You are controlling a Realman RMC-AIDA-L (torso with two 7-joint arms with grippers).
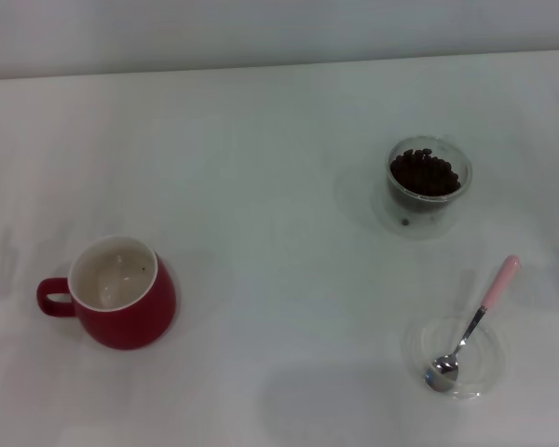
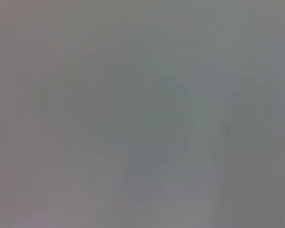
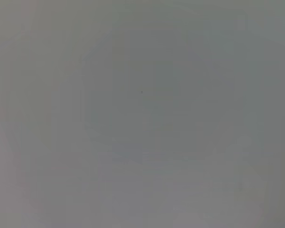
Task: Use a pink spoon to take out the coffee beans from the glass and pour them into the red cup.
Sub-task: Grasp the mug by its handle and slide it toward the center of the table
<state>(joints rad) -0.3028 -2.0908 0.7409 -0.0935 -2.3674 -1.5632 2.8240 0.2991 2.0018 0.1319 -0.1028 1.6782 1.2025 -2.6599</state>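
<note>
Currently no gripper in view, grip state untellable | pink spoon [image 1: 472, 326] bowl in dish [image 1: 489, 358], near right | glass [image 1: 429, 177] of coffee beans [image 1: 426, 172] far right | red cup [image 1: 121, 293] near left

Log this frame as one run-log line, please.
stage: not started | pink spoon: bowl in clear dish | coffee beans: in glass | red cup: no beans | grippers: unseen

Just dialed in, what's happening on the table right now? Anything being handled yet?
Nothing is being handled. Neither gripper shows in the head view, and both wrist views show only blank surface. The pink spoon rests with its bowl in a shallow clear dish on the robot's right, handle leaning over the rim. The glass sits farther back on that side, full of coffee beans. The red cup stands on the left, with no beans visible inside. Scooping has not started.
</note>
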